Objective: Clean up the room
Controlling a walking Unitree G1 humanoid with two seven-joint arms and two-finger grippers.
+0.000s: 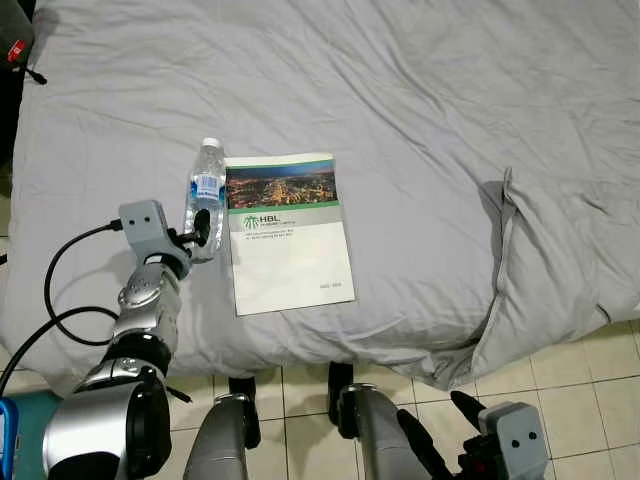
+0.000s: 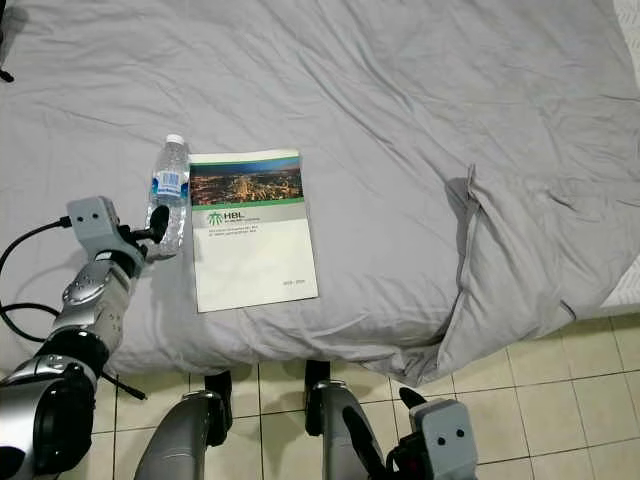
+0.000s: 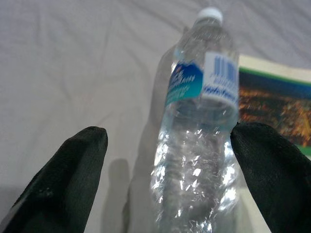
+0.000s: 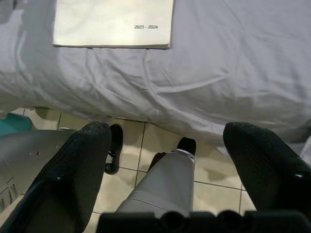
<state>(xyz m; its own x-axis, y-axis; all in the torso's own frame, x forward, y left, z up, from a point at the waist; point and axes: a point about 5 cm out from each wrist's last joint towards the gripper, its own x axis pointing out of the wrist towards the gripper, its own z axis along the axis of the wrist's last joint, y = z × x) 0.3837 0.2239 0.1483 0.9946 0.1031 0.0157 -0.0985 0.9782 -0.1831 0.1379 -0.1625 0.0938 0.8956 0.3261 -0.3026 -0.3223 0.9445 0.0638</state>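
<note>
My left tool gapes around the bottle on the bed; squeezing off-centre could roll it onto the booklet.

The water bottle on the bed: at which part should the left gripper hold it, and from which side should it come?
Probably the bottle's clear body below the label. It lies with its cap pointing away from the robot, beside the booklet. The left gripper is open, one finger on each side of the body, so come from the base end.
</note>
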